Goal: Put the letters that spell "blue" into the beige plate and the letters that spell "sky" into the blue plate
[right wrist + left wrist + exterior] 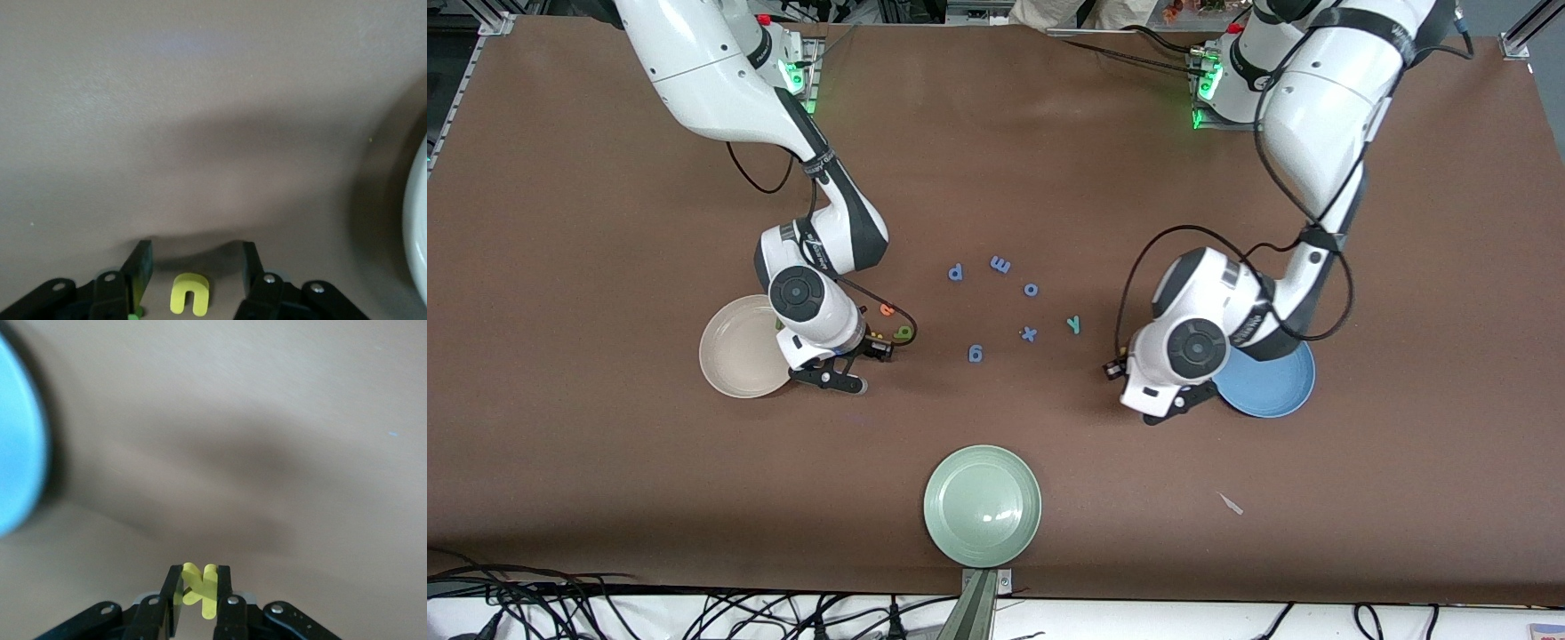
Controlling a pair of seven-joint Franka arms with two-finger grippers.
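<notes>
Two grippers low. Left gripper (pixel 197 597) pinches yellow k (pixel 201 590) just beside blue plate (pixel 1272 387); thin foam may twist out. Right gripper (pixel 193 267) straddles yellow u (pixel 189 293), jaws apart, beside beige plate (pixel 738 351); closing off-centre could flick it.

Even overhead lighting; glare spot on the pale green plate (pixel 983 507); both wrist views soft, shadowed.

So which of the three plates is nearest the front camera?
The pale green plate: it lies lowest in the front view, while the beige plate and blue plate sit farther back.
</notes>
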